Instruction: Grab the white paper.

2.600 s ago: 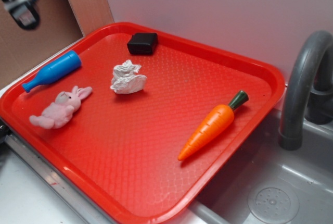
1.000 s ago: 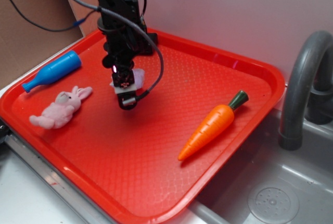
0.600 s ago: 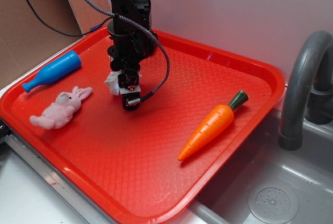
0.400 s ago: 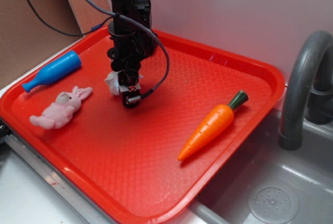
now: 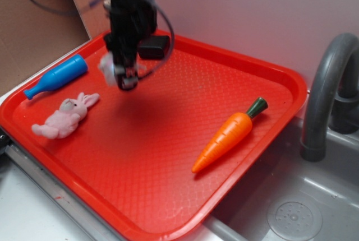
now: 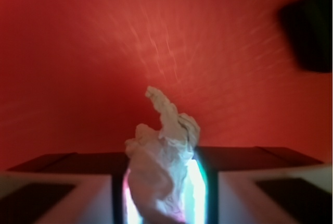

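Note:
The white paper (image 5: 107,65) is a crumpled wad, blurred by motion, held off the red tray (image 5: 235,67) at its back left. My gripper (image 5: 122,75) is shut on it and hangs from the black arm above. In the wrist view the white paper (image 6: 162,161) stands pinched between the two fingers (image 6: 67,187), its crumpled tip sticking out past them over the tray floor. My gripper (image 6: 164,193) shows only its finger ends there.
A black block (image 5: 155,46) sits at the tray's back edge just behind the gripper. A blue bottle (image 5: 55,76) and a pink plush bunny (image 5: 66,116) lie at the left. An orange carrot (image 5: 230,133) lies at the right. A grey faucet (image 5: 328,89) and sink stand beyond.
My gripper came down onto the paper, shut on it, and has now risen and shifted back-left with the paper lifted off the tray.

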Controlling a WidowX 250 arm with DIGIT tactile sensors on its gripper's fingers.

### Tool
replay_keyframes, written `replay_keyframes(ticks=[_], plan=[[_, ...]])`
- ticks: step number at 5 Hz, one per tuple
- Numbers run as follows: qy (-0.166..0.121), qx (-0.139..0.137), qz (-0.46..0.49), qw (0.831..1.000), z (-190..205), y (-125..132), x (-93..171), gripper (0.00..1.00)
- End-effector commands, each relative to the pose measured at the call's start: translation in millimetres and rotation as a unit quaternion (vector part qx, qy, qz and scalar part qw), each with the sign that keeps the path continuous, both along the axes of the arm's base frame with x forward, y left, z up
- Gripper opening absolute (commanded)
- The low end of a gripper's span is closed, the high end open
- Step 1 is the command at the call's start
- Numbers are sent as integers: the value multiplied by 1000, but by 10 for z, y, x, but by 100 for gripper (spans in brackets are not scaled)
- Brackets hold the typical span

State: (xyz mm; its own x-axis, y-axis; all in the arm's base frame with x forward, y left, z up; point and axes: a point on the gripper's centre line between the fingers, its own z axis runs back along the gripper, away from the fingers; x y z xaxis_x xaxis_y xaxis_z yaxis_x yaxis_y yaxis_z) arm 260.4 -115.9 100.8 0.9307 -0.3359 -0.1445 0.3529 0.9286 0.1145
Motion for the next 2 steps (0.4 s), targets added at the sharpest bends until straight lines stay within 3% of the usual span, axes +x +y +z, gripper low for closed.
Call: replay_keyframes(ticks=[1, 2], plan=[[-109, -48, 62, 991, 1186, 59, -176, 0], [-131, -74, 111, 982, 1677, 236, -414, 0]])
